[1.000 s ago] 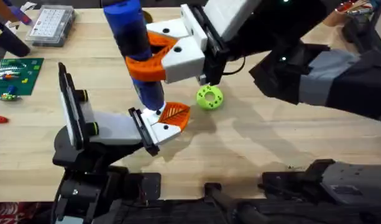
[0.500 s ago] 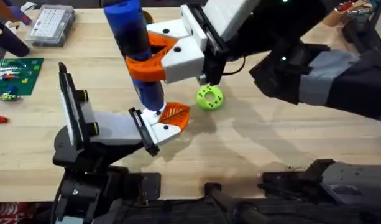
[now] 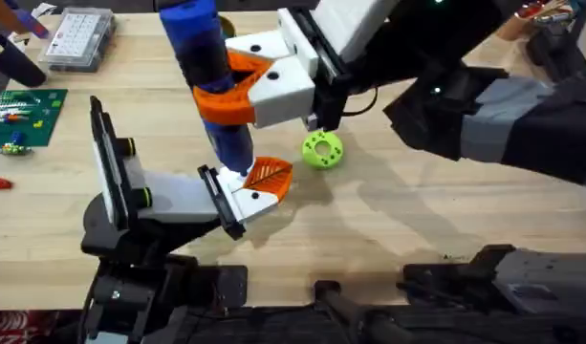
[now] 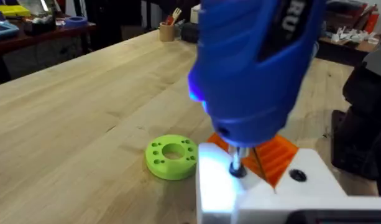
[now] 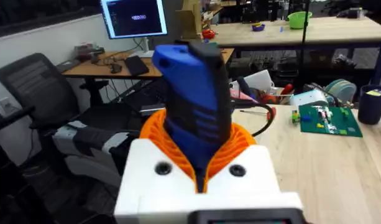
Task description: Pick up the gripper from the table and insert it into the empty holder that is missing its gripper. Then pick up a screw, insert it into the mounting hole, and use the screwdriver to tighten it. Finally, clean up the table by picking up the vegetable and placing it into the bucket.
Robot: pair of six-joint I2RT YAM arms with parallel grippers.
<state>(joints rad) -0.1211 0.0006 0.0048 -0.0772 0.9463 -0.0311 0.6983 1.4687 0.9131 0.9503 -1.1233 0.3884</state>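
The blue screwdriver (image 3: pixel 208 67) stands upright with my right gripper (image 3: pixel 219 88) shut around its body; in the right wrist view the orange fingers (image 5: pixel 240 140) wrap it. Its thin metal tip (image 4: pixel 237 163) presses down onto the white holder (image 3: pixel 247 196) at the end of the left arm (image 3: pixel 168 196). The small orange ribbed gripper (image 3: pixel 270 174) sits in that holder, just beside the tip, and shows as orange slats (image 4: pixel 274 152) in the left wrist view. I cannot make out the screw under the tip. The vegetable and the bucket are out of view.
A bright green ring (image 3: pixel 322 150) lies on the wooden table (image 3: pixel 417 220) just right of the holder. A clear compartment box (image 3: pixel 77 38) and a green circuit board (image 3: pixel 25 115) sit at the far left. The table's right half offers free room.
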